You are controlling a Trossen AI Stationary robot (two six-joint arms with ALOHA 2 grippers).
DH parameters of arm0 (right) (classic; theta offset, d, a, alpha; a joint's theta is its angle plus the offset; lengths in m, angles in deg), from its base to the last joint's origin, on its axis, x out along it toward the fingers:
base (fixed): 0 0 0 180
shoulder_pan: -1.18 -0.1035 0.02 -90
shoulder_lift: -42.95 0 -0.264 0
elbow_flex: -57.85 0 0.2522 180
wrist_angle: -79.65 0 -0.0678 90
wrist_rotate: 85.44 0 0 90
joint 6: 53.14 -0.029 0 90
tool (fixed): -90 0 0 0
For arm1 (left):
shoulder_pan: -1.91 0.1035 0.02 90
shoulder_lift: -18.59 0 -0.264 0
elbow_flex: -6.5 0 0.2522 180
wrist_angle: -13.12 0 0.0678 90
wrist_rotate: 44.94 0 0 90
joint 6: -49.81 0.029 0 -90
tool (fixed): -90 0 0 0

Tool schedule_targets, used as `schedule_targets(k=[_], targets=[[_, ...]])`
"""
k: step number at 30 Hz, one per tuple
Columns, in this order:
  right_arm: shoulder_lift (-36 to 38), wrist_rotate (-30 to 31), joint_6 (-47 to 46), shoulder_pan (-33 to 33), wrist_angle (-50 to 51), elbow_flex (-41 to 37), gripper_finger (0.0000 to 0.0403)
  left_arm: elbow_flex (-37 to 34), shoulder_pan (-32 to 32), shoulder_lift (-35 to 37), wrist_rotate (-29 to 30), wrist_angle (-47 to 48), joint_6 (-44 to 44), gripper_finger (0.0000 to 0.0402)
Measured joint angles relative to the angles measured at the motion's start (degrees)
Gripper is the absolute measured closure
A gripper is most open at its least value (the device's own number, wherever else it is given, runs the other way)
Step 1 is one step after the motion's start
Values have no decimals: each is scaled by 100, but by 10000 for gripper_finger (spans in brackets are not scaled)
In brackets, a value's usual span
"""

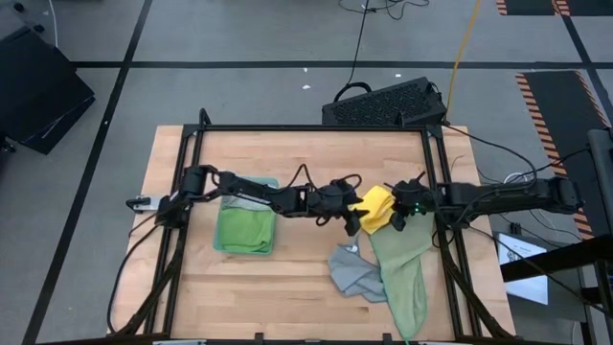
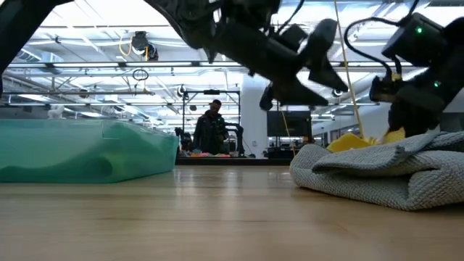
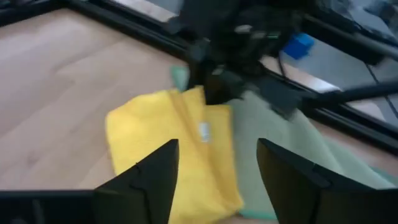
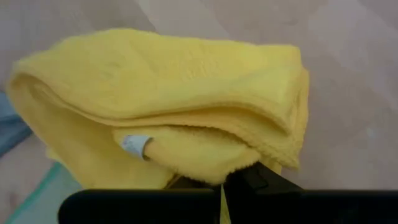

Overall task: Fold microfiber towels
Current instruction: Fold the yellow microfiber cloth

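Observation:
A folded yellow towel sits right of the table's middle. My right gripper is shut on it, coming from the right. My left gripper stands open just left of the towel, with a finger on either side of the towel in its wrist view. A pale sage towel lies spread toward the near edge, its far end under the yellow one. A crumpled grey towel lies beside it. My right gripper pinches the yellow towel's folded edge between its two fingers, several layers together, near a small white tag. The fingers come slanting down from the table's right. The towel slopes down from the hold, and its lower part rests on the table.
Folded green towels are stacked in a teal tray at the left of the table; in the low view that tray sits at left and the grey towel at right. A black frame borders the table.

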Motion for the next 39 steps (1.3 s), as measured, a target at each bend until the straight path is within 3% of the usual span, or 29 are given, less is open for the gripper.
schedule_targets(k=[9,13,17,22,26,28,32,35,37,39], targets=[[178,-163,-798,0,506,501,403,-7,-56,-771,123,-268,-311,282],[216,-163,-1155,3,1125,813,403,-7,-124,-894,127,-257,-115,307],[235,-117,-1084,2,1132,1214,403,-11,-135,-1017,-9,-156,9,303],[187,11,-919,2,-906,942,403,-9,-54,-1012,-452,-98,48,278],[18,65,-883,0,-2143,285,403,-13,59,-512,-711,71,-210,263],[-39,183,-923,-2,-2579,-105,403,0,104,-230,-576,296,-331,262],[-197,318,-968,-15,-3371,-1072,403,-4,181,-3,239,649,-540,261],[-266,566,-1145,-7,-3233,-1383,403,-7,275,-5,565,705,-904,261],[-374,728,-1078,-11,-2617,-1402,403,3,353,-57,576,860,-1219,260],[-436,742,-734,-2,-2718,-1379,403,-8,412,-138,400,1037,-1294,255]])
